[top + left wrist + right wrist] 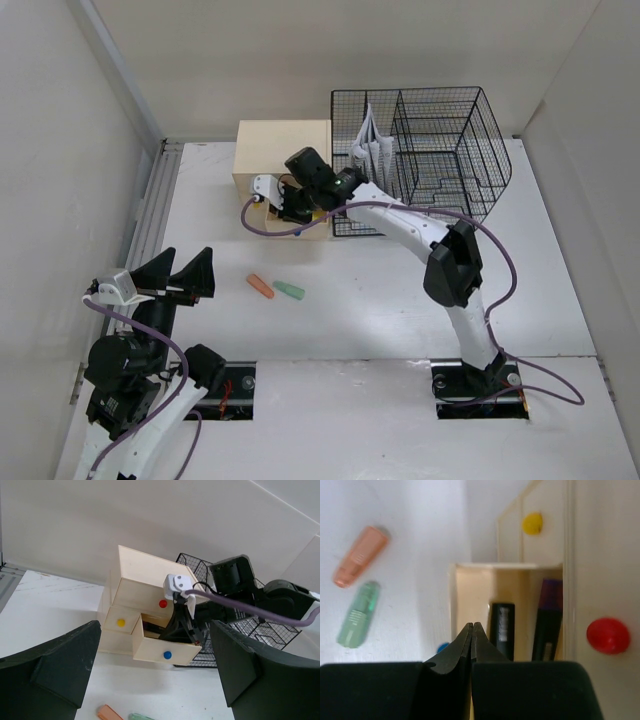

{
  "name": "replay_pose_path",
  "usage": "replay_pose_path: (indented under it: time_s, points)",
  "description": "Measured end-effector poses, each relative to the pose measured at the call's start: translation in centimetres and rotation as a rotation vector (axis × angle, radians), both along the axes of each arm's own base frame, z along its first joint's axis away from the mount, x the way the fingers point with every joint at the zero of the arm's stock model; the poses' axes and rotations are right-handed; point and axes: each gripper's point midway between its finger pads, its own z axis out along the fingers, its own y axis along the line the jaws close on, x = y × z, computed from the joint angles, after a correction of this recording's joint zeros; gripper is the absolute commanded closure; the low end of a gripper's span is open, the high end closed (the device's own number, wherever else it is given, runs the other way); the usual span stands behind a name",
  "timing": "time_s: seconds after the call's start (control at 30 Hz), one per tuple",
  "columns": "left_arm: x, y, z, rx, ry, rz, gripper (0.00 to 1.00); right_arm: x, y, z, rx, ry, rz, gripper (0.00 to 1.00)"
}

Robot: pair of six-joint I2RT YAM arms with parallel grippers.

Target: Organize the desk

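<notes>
On the far left part of the counter [400, 320] stands the cream drawer box [283, 150], and beside it on the right is the black wire rack [440, 140]. The right arm [400, 225] reaches over to the box. Its jaws are pressed together with nothing between them, and they hang just above the open drawer [470, 595], the one with the blue knob [167, 655]. Inside this drawer I see a black item [502, 630] and a dark purple item [547, 620] lying side by side along the drawer. I cannot tell exactly what they are.

Two small loose things lie on the bare counter, near the drawer front: an orange piece [260, 286] and a green piece [289, 291]. They are just beside each other, almost end to end. From above, their long axes run roughly left to right with a small slant.

From the right jaws, both pieces lie toward the near edge, with the orange one a little to the left. The left arm [150, 380] waits at the near left, its jaws wide apart and empty, pointing toward the box. I judge that the right jaws are somewhat nearer to the orange piece. The right jaws are closer to the drawer where the pieces probably belong.
</notes>
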Motion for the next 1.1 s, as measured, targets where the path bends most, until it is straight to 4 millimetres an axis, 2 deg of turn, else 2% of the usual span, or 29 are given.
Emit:
replay_pose_path:
  time_s: [0.1, 0.2, 0.47, 0.57, 0.67, 0.8, 0.93, 1.0, 1.1]
  points:
    - [0.0, 0.0, 0.0, 0.000, 0.000, 0.000, 0.11, 0.8, -0.9, -1.1, -0.025, -0.054, -0.067, 1.00]
    - [0.0, 0.0, 0.0, 0.000, 0.000, 0.000, 0.11, 1.3, -1.7, -0.6, -0.025, -0.101, -0.140, 1.00]
    - [0.0, 0.0, 0.0, 0.000, 0.000, 0.000, 0.11, 1.1, -2.0, 3.8, 0.069, -0.235, -0.253, 1.00]
    - [0.0, 0.0, 0.0, 0.000, 0.000, 0.000, 0.11, 0.3, -1.3, 5.5, 0.129, -0.229, -0.214, 1.00]
    - [0.0, 0.0, 0.0, 0.000, 0.000, 0.000, 0.11, -1.5, -0.2, 6.2, 0.164, -0.166, -0.106, 1.00]
    - [0.0, 0.0, 0.0, 0.000, 0.000, 0.000, 0.11, -4.3, 1.6, 5.7, 0.160, -0.055, 0.081, 1.00]
    - [0.0, 0.0, 0.0, 0.000, 0.000, 0.000, 0.11, -5.7, 2.3, 3.2, 0.109, 0.036, 0.174, 1.00]
    - [0.0, 0.0, 0.0, 0.000, 0.000, 0.000, 0.11, -5.8, 2.1, 1.7, 0.074, 0.065, 0.163, 1.00]
    - [0.0, 0.0, 0.0, 0.000, 0.000, 0.000, 0.11, -4.8, 1.7, 0.2, 0.033, 0.075, 0.089, 1.00]
